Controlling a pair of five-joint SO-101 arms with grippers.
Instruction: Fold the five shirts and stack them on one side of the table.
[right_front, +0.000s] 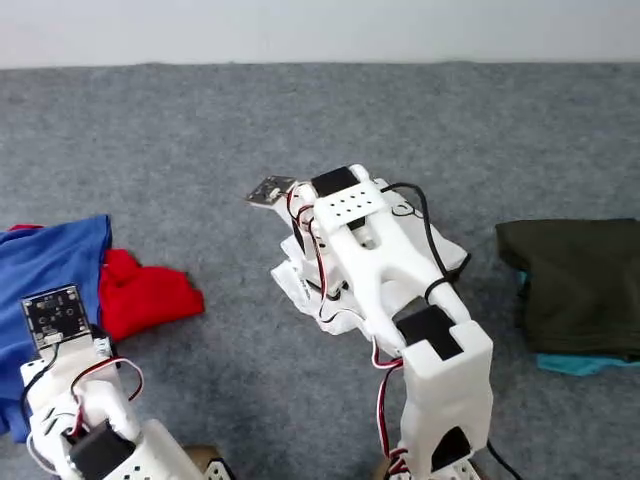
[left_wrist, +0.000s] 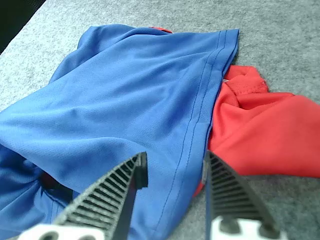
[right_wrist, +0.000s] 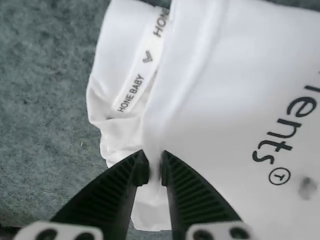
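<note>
Grey table (right_front: 200, 150) with blue shirt (right_front: 50, 265) partly over red shirt (right_front: 145, 295), white shirt (right_front: 290, 285), dark shirt (right_front: 575, 285) atop teal shirt (right_front: 580, 365).

A blue shirt (right_front: 55, 265) lies rumpled and unfolded at the left edge of the desk (right_front: 200, 150), overlapping a crumpled red shirt (right_front: 150, 295) beside it. A white shirt (right_wrist: 215, 75) with dark print sits loosely folded near the middle, one edge pinched in the right gripper (right_wrist: 155, 169). At the right, a folded dark shirt (right_front: 575, 280) rests on a folded teal shirt (right_front: 580, 365).
</note>
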